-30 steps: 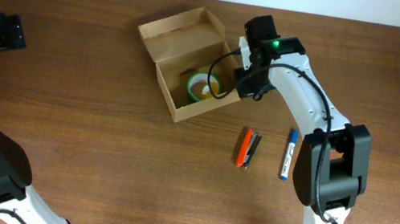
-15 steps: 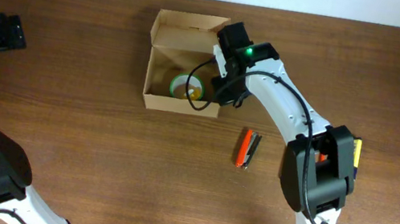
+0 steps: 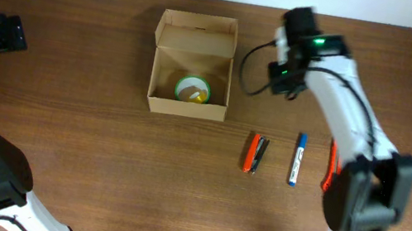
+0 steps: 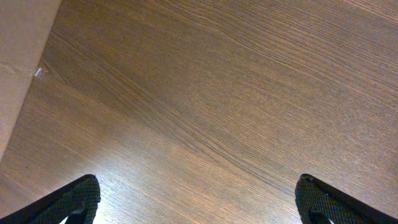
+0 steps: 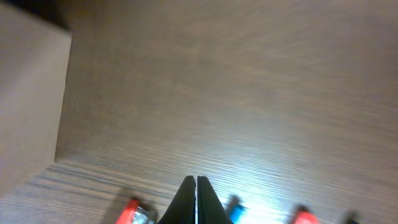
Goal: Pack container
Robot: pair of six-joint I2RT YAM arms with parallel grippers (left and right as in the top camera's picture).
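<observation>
Container (image 3: pixel 186 110) | upright, lid (image 3: pixel 197 34) open rearward | long axis left-right

The box (image 3: pixel 197 34) is plain tan-brown cardboard, small and rectangular. It sits upright toward the far side, a little left of centre, its sides square to the scene's edges. It is open, with the hinged flap folded back on the far side. A green-rimmed tape roll (image 3: pixel 193 90) lies flat inside.
</observation>
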